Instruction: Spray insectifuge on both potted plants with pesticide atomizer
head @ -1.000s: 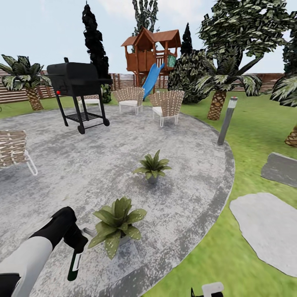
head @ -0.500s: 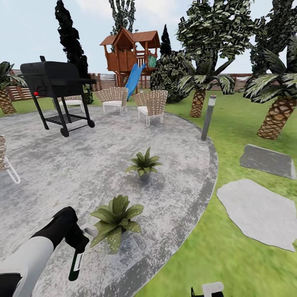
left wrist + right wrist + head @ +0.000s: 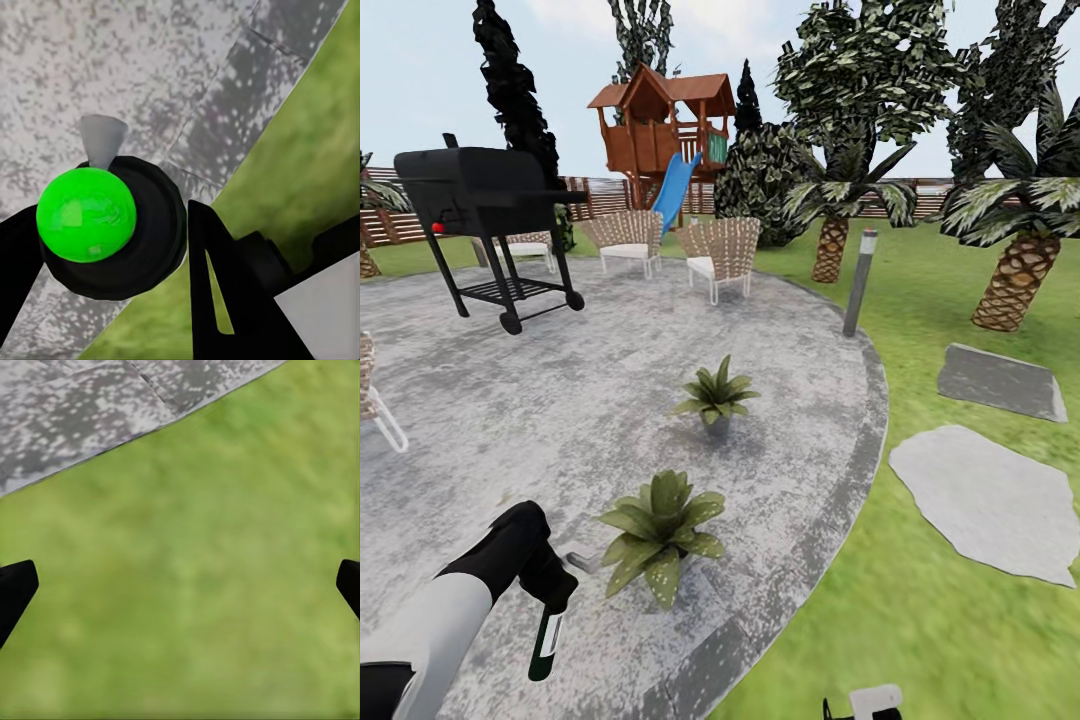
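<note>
Over the patio — left jaws clamp the pesticide atomizer.

left arm reaching forward, low | left gripper clamped on spray bottle | right gripper spread wide, pointing down

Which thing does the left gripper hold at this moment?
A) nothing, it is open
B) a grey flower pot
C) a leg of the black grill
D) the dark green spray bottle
D: in the head view the left gripper is closed around the black head of the pesticide atomizer, whose green body hangs down beside the nearer potted plant.
</note>
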